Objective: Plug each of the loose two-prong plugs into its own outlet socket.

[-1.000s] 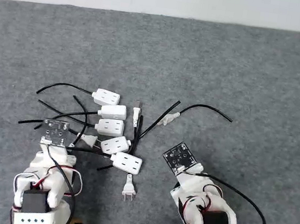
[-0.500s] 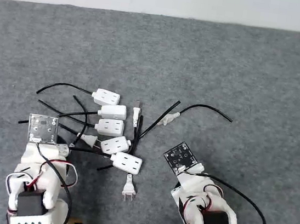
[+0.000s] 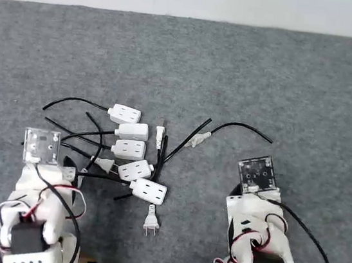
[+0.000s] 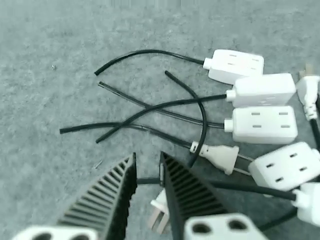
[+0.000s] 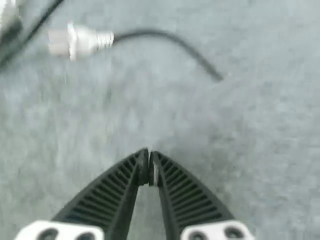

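Note:
Several white outlet sockets [image 3: 129, 149] lie in a column left of centre, each on a black cord. Loose two-prong plugs lie around them: one [image 3: 159, 133] above, one [image 3: 197, 139] to the right, one [image 3: 151, 223] below, one [image 3: 101, 164] to the left. My left gripper [image 4: 147, 157] hovers narrowly open over a black cord and a white plug [image 4: 160, 214], with another plug [image 4: 220, 156] and the sockets [image 4: 262, 124] just beyond. My right gripper [image 5: 149, 152] is shut and empty above bare mat, with a plug [image 5: 80, 40] and its cord farther off.
Grey mat [image 3: 298, 89] covers the table. Loose black cord ends [image 3: 63, 100] fan out left of the sockets. The left arm [image 3: 32, 216] and the right arm [image 3: 256, 239] stand at the near edge. Open mat lies at the far side and the right.
The left arm has swung left, away from the sockets. The right arm has swung right and forward, away from the plug cluster. The plugs and sockets have not moved.

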Controlling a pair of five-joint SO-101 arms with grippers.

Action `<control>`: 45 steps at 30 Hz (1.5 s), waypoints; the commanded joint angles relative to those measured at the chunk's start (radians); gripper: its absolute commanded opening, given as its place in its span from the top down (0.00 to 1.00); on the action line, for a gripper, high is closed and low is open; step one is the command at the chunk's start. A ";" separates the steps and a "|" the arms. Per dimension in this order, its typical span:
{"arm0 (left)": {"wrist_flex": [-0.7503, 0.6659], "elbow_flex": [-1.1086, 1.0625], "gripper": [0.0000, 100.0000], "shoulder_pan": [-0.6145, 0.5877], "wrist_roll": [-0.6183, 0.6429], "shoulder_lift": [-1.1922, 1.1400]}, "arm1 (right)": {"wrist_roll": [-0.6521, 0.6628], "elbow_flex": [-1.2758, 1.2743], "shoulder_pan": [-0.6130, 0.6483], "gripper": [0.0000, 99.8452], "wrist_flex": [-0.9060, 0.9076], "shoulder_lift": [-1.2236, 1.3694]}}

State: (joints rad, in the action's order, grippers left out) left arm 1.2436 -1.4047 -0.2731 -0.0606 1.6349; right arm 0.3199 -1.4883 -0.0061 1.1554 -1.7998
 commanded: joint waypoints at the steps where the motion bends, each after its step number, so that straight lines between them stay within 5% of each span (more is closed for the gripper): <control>1: -0.012 0.160 0.92 -0.003 0.012 -0.133 | -0.023 0.117 0.027 0.99 -0.010 0.114; 7: -0.017 0.371 0.92 0.051 0.106 -0.434 | -0.055 0.333 0.038 0.99 -0.094 0.631; 13: -0.061 0.374 0.92 0.330 0.434 -0.621 | -0.084 0.341 0.030 0.99 -0.423 1.138; 17: -0.150 0.343 0.92 0.474 0.578 -0.649 | -0.054 0.417 0.016 0.99 -0.414 1.314; 20: -0.155 0.340 0.88 0.548 0.624 -0.655 | -0.052 0.446 0.019 0.99 -0.397 1.356; 27: -0.114 0.332 0.64 0.684 0.833 -0.658 | -0.044 0.446 0.021 0.99 -0.394 1.362; 34: -0.166 0.277 0.64 0.669 0.853 -0.704 | -0.044 0.448 0.021 0.99 -0.401 1.368; 45: -0.222 0.378 0.64 0.675 0.844 -1.154 | -0.043 0.448 0.022 0.99 -0.421 1.368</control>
State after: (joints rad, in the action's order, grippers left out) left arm 1.0702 -1.0810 0.4020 0.7772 0.5654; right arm 0.2662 -1.0986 0.0245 0.7595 -0.4327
